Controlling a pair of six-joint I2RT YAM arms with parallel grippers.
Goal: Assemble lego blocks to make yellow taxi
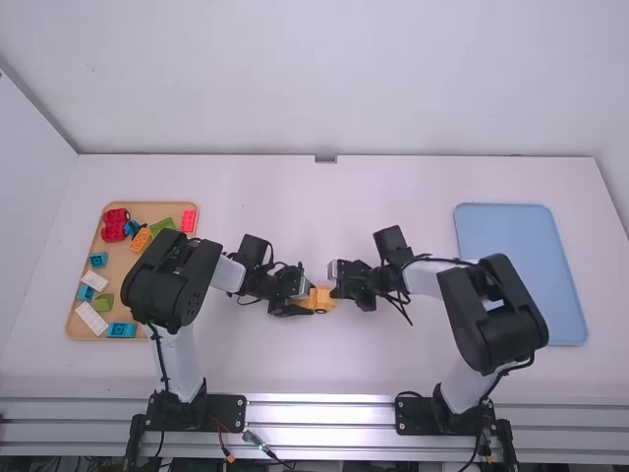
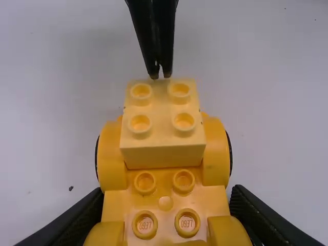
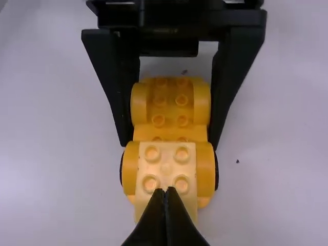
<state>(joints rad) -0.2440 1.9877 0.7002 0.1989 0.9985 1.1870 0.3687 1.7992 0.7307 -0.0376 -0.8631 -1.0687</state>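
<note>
Bulky black elbow joint [image 1: 496,320] of the white-linked right arm [image 1: 462,382] sits high at lower right; its base stands at the bottom edge, forearm running leftward to the middle of the table [image 1: 393,369]. White-linked left arm [image 1: 179,366]: base at lower left, elbow bent over the edge of a tan tray [image 1: 74,320], forearm angled right and slightly down. Two wrists face each other just below frame centre. Left gripper [image 1: 312,299] closed on a yellow plastic studded car base [image 2: 165,203], one finger along each side. Pale yellow four-stud block [image 2: 161,110] lies at the base's other end, between rounded wheel arches; cannot tell if fully pressed down. Right gripper [image 1: 332,287] has its fingers together, nothing between them, tips at the block; contact unclear. Tan tray, left side: red, blue, green, orange and white plastic blocks [image 1: 114,224]. Pale blue rectangular tray [image 1: 521,251] at right, flat on the white tabletop.
</note>
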